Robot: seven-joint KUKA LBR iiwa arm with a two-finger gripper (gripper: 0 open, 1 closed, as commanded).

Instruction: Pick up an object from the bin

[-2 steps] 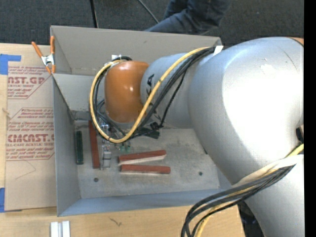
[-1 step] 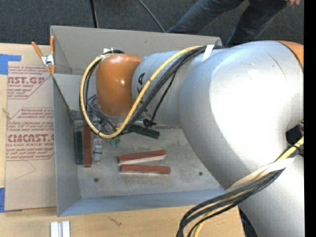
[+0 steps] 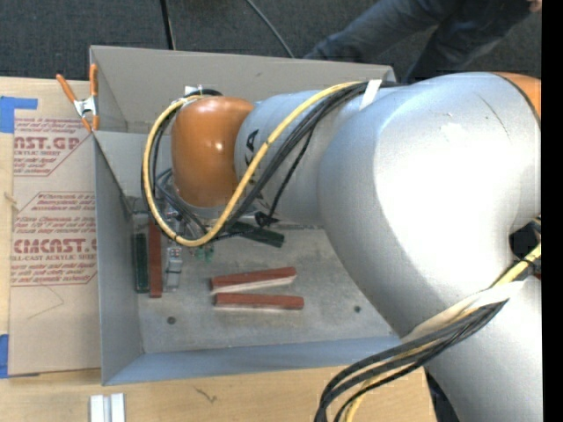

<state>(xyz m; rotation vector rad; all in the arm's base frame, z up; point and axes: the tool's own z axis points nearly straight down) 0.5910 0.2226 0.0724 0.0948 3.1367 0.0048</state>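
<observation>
Two reddish-brown bars lie close together, nearly parallel, in the lower middle of the frame: upper bar (image 3: 253, 280) pale-edged, lower bar (image 3: 259, 301) darker. At centre left, a green strip (image 3: 141, 262) touches a brown strip (image 3: 155, 266).

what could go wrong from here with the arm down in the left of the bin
1. The wrist sits low beside the bin's left wall; pushing down here may scrape that wall.
2. The dark green bar and the reddish-brown bar below the wrist lie side by side against that wall, so a grasp may catch both or slip off.
3. The yellow cable loop hangs out around the wrist towards the wall and could snag.
</observation>
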